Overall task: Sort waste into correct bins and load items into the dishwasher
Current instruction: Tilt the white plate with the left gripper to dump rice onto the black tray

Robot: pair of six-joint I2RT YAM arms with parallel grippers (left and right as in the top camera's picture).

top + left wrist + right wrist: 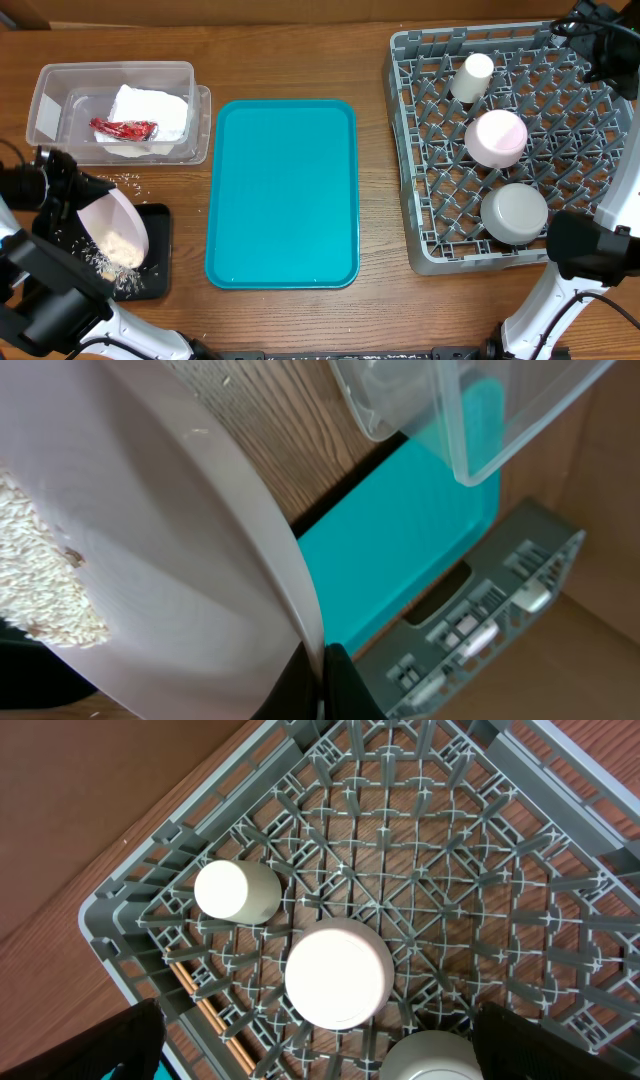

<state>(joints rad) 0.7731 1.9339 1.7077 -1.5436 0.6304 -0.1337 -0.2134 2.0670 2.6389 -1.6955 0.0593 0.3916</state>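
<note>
My left gripper is shut on the rim of the wide pale pink plate and holds it tilted over the shallow black tray. Rice-like scraps lie at the plate's low edge, with more on the tray. In the left wrist view the fingers pinch only the plate's rim. The clear tub holds the white napkin and the red wrapper. My right gripper is open and empty above the grey dish rack. The rack holds the cream cup, the pink bowl and the grey-green bowl, all upside down.
The teal serving tray lies between the bins and the rack, nothing on it. A few loose rice grains lie on the wood beside the black tray. The right wrist view shows the cup and pink bowl on the pegs.
</note>
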